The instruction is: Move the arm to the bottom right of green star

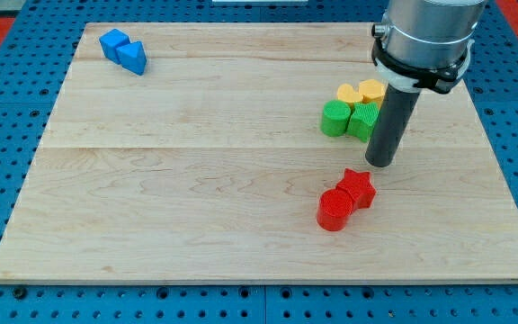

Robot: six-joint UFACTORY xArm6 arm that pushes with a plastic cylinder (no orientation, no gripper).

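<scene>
Beside the green star (364, 120), my tip (380, 163) rests at its lower right, gripping nothing, having no fingers.

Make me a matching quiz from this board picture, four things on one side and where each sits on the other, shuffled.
Things:
1. blue blocks
2. red star
3. yellow blocks
4. my tip

Places:
A. directly above the green blocks
B. the view's top left corner
C. touching the red cylinder
D. just bottom right of the green star

Pairs: 1-B, 2-C, 3-A, 4-D
</scene>
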